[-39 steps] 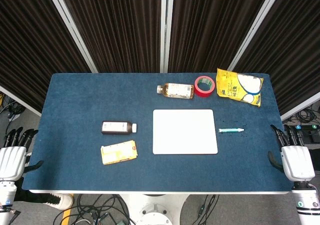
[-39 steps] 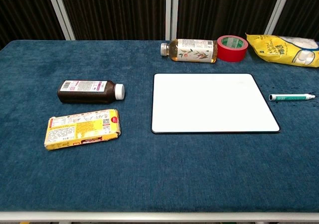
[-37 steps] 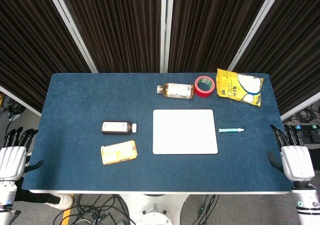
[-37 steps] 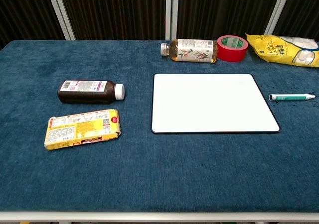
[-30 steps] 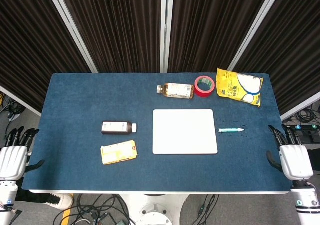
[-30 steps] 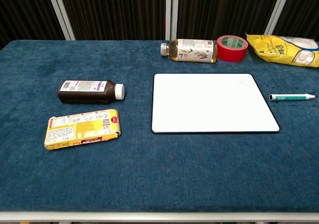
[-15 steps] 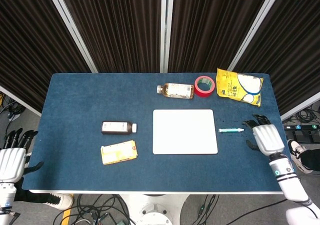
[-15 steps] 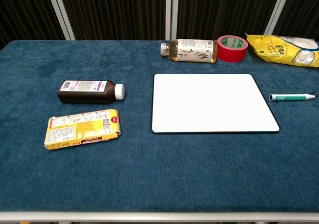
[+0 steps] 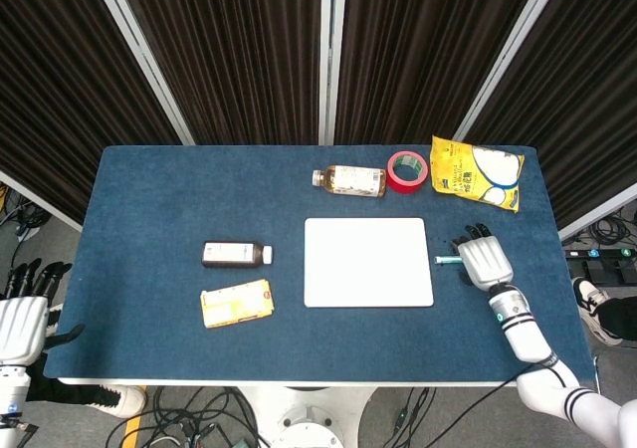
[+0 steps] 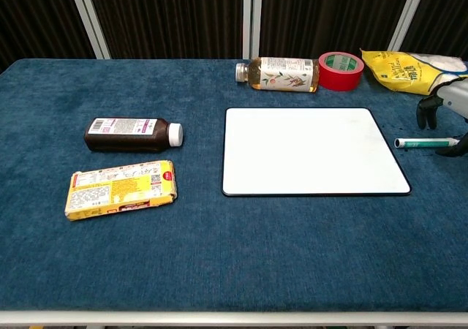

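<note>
My right hand (image 9: 483,259) hovers over the green-and-white marker pen (image 9: 446,260), covering all but its left end in the head view. In the chest view the right hand (image 10: 447,104) enters at the right edge, fingers apart and curved down around the pen (image 10: 423,143), which still lies on the cloth. A white board (image 9: 368,262) lies just left of the pen. My left hand (image 9: 22,324) hangs open beyond the table's front left corner, holding nothing.
On the blue table (image 9: 149,199) lie a dark brown bottle (image 9: 235,254) and a yellow packet (image 9: 237,302) at the left. At the back are a tea bottle (image 9: 350,180) on its side, a red tape roll (image 9: 406,171) and a yellow bag (image 9: 476,172).
My right hand has moved from beside the table's right front edge inward and forward to above the pen. The left hand has barely shifted. Nothing on the table has moved.
</note>
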Robot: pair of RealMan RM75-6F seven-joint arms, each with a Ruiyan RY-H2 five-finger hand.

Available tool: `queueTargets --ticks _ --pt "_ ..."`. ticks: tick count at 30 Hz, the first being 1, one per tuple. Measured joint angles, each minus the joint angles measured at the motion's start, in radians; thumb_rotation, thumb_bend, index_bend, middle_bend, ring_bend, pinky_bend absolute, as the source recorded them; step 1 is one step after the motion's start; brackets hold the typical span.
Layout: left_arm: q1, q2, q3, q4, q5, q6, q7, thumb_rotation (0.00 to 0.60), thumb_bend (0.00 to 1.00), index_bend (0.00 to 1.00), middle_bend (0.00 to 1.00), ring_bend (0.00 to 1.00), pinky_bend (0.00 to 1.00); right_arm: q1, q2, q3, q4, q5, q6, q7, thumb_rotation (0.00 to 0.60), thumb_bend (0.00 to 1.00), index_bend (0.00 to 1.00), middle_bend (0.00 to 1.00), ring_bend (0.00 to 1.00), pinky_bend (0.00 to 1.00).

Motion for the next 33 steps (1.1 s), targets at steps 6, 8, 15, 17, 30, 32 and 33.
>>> queueTargets --ticks 6,8,15,17,30,32,33 --pt "-0.001 -0.007 -0.003 0.009 -0.001 -0.002 -0.008 0.6 0.07 0.16 0.14 0.02 0.01 0.03 -0.047 -0.016 0.082 -0.012 -0.024 0.047 0.6 0.16 0.46 0.5 0.21 0.17" --pt "-0.002 -0.008 -0.003 0.01 -0.002 -0.003 -0.008 0.6 0.07 0.16 0.14 0.02 0.01 0.04 -0.054 -0.018 0.098 -0.011 -0.038 0.06 0.6 0.17 0.46 0.5 0.21 0.17" --pt "0.001 -0.007 -0.003 0.013 -0.005 -0.003 -0.012 0.6 0.07 0.18 0.14 0.02 0.01 0.061 -0.069 -0.026 0.128 -0.01 -0.063 0.076 0.6 0.22 0.46 0.5 0.21 0.17" --pt "0.004 -0.006 -0.003 0.013 -0.007 0.0 -0.01 0.6 0.07 0.18 0.14 0.02 0.01 0.066 -0.073 -0.027 0.137 -0.01 -0.069 0.081 0.6 0.22 0.46 0.5 0.21 0.17" --pt "0.004 -0.006 -0.009 0.014 -0.009 0.004 -0.006 0.6 0.07 0.18 0.14 0.02 0.01 0.084 -0.086 -0.04 0.168 -0.009 -0.091 0.108 0.6 0.33 0.52 0.54 0.25 0.17" --pt "0.006 -0.006 -0.01 0.014 -0.01 0.005 -0.007 0.6 0.07 0.18 0.14 0.02 0.01 0.084 -0.086 -0.039 0.167 -0.008 -0.088 0.116 0.6 0.34 0.53 0.55 0.25 0.17" --pt "0.006 -0.006 -0.01 0.014 -0.011 0.006 -0.008 0.6 0.07 0.18 0.14 0.02 0.01 0.084 -0.084 -0.038 0.164 -0.007 -0.087 0.123 0.6 0.35 0.53 0.55 0.25 0.17"
